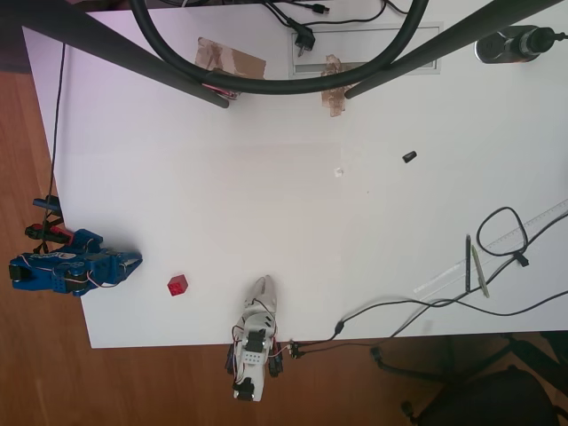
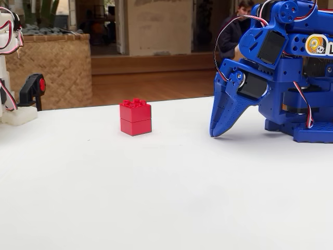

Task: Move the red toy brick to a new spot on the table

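The red toy brick (image 1: 177, 285) (image 2: 135, 118) stands upright on the white table (image 1: 293, 213) (image 2: 156, 198) near its lower left corner in the overhead view, studs up. My blue gripper (image 1: 138, 260) (image 2: 214, 133) is folded down at the table's left edge, with its pointed tip resting on the surface. The jaws are shut with nothing between them. In the overhead view the brick lies a short way right of and below the tip, apart from it. In the fixed view it sits to the left of the tip.
A white arm (image 1: 257, 319) lies folded at the lower edge, right of the brick. A small black piece (image 1: 409, 157) sits at the upper right. Cables (image 1: 506, 240), a pen (image 1: 469, 264) and a ruler (image 1: 497, 253) lie at the right. A grey cable slot (image 1: 368, 49) runs along the top edge.
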Controlling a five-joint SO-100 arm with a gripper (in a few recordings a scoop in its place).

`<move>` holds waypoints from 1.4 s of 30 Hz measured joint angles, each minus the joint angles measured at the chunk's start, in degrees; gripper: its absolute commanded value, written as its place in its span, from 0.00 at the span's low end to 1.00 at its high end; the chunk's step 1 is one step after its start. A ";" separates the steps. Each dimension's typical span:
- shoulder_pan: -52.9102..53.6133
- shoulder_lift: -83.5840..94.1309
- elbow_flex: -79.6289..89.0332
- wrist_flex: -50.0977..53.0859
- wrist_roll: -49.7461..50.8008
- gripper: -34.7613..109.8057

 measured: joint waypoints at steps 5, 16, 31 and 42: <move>-0.97 0.00 0.00 0.00 10.20 0.24; -1.32 0.00 0.00 0.00 11.87 0.24; -1.32 0.00 0.00 0.00 8.61 0.24; -1.32 0.00 0.00 0.00 7.47 0.24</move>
